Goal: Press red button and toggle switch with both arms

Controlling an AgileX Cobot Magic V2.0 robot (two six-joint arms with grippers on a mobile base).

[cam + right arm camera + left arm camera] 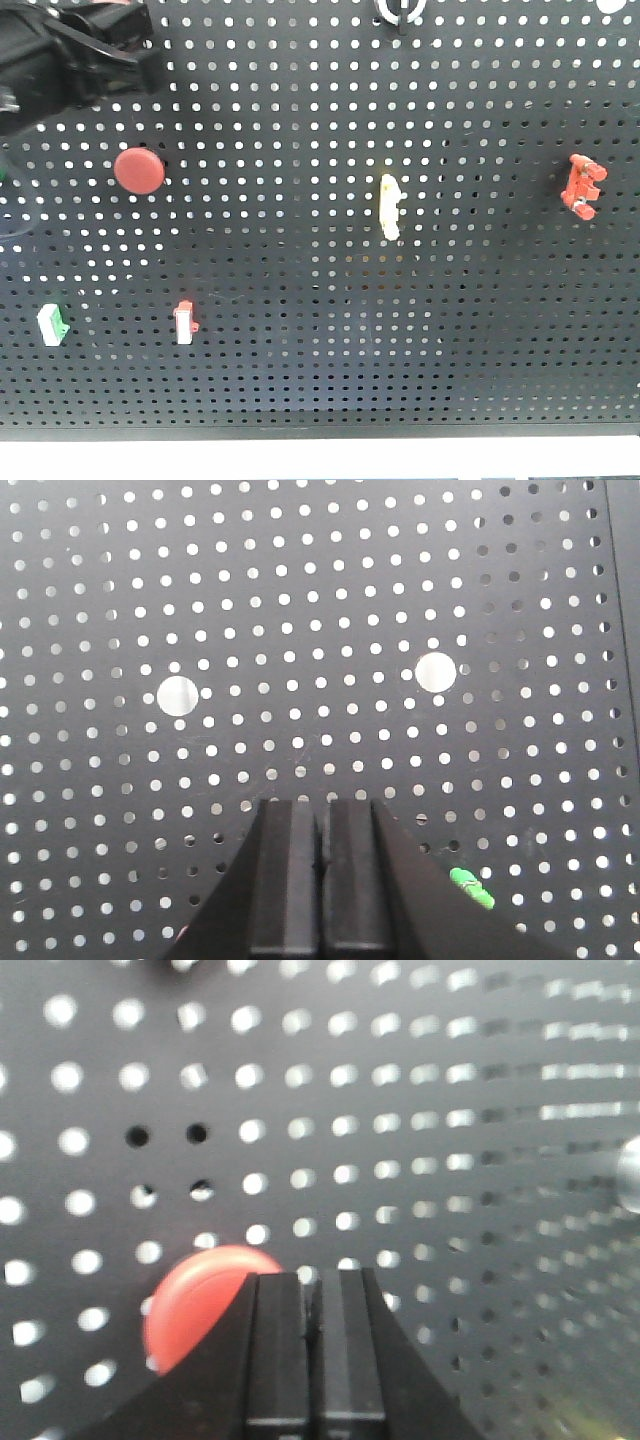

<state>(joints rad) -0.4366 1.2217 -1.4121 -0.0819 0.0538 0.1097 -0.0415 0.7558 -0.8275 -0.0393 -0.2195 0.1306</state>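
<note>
The red button [139, 169] is a round matte red disc on the left of the black pegboard [300, 400]. My left gripper [140, 60] is a dark shape at the top left, just above the button. In the left wrist view it [312, 1278] is shut and empty, close to the board, with the red button [195, 1305] just left of its tips and partly hidden by them. A black knob with a white ring [398, 12], which looks like the toggle switch, is cut off by the top edge. My right gripper [322, 805] is shut and empty, facing bare pegboard.
On the board are a pale yellow upright lever [390, 206], a red pronged clip [583, 186], a green-and-white switch [53, 323] and a red-and-white switch [185, 322]. The right wrist view shows two larger round holes [178, 695] and a green piece [470, 887].
</note>
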